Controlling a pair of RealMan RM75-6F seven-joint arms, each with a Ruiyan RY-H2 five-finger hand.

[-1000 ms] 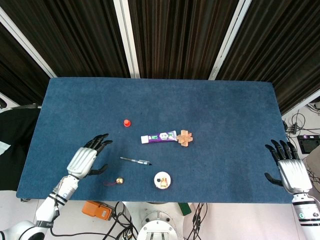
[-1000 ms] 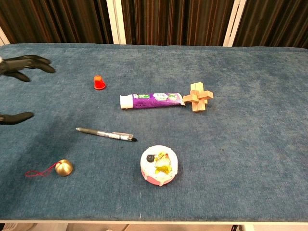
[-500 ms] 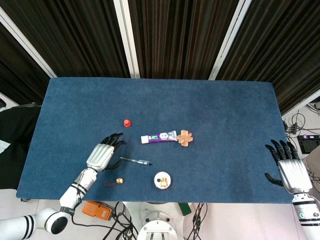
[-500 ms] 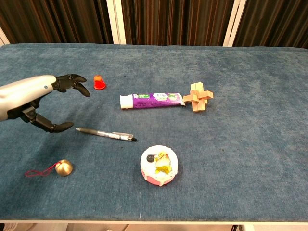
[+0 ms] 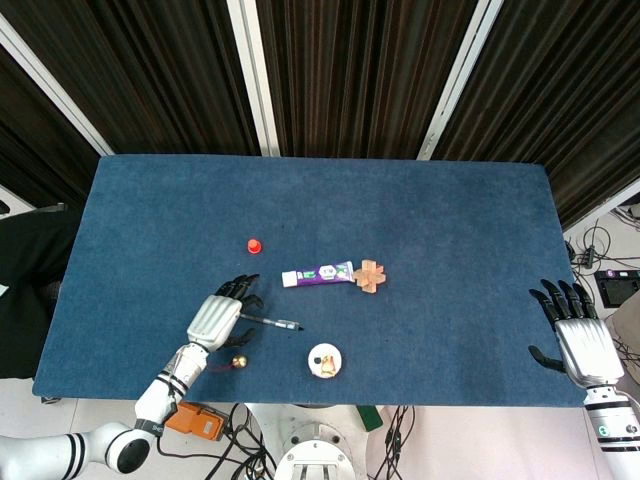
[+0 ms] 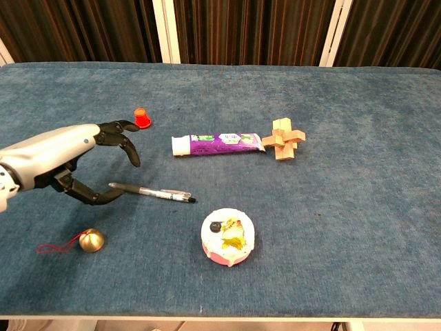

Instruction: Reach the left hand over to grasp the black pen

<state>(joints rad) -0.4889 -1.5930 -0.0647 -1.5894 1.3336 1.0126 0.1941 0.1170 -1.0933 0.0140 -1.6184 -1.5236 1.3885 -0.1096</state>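
The black pen [image 6: 153,192] [image 5: 273,322] lies flat on the blue table, tip pointing left. My left hand [image 6: 72,160] [image 5: 220,319] hovers at the pen's left end, fingers spread and curved; the thumb lies just in front of the pen's end and the fingers arch over its far side. It holds nothing. My right hand [image 5: 575,335] stays open at the table's right front edge, seen only in the head view.
Behind the pen lie a purple toothpaste tube [image 6: 217,144], a wooden burr puzzle [image 6: 283,139] and a small red cap [image 6: 142,118]. In front are a gold bell on a red cord [image 6: 90,240] and a round white container [image 6: 228,237].
My left hand has travelled right from the table's left side until its fingers straddle the pen's left end. The pen and the right hand have not moved.
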